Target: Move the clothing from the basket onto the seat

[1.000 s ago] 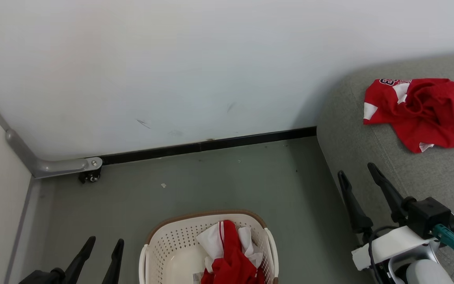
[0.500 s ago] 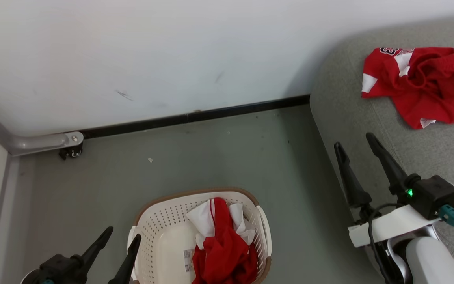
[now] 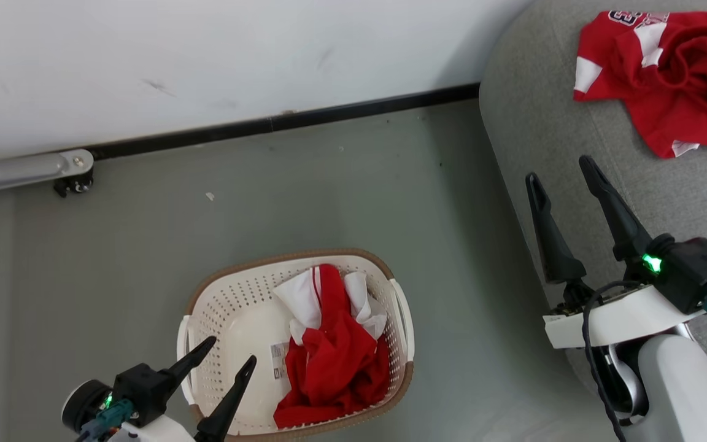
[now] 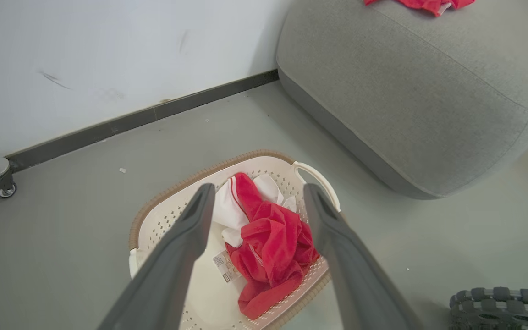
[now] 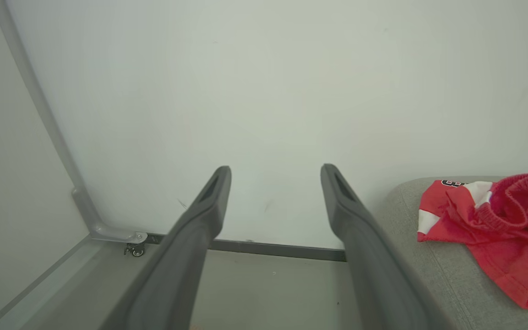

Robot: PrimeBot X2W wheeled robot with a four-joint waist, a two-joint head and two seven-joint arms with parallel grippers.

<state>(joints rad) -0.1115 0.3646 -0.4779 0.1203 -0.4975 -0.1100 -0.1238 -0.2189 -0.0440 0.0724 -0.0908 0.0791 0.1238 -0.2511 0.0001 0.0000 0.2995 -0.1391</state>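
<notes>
A cream basket (image 3: pixel 224 307) with a brown rim (image 4: pixel 179 185) stands on the grey floor. Crumpled red and white clothing (image 3: pixel 332 350) lies in its right half, also visible in the left wrist view (image 4: pixel 268 240). A barcode sticker (image 3: pixel 278 360) shows on its bottom. My left gripper (image 3: pixel 229 350) hovers open over the basket's near left rim, holding nothing. More red clothing (image 3: pixel 666 67) lies on the light-grey seat (image 3: pixel 550 110) at the upper right. My right gripper (image 3: pixel 562 169) is open over the seat's left edge, apart from that clothing (image 5: pixel 497 229).
A white wall with a black skirting strip (image 3: pixel 280 123) closes the back. A grey metal leg with a small caster (image 3: pixel 71 178) stands at the far left. A ribbed dark wheel (image 4: pixel 502 302) shows at the left wrist view's lower right. Bare grey floor (image 3: pixel 341 196) separates basket, wall and seat.
The head camera has tilted down, so basket, floor and seat all sit higher in view. My left gripper has come forward over the basket's near left rim. Both grippers stay open.
</notes>
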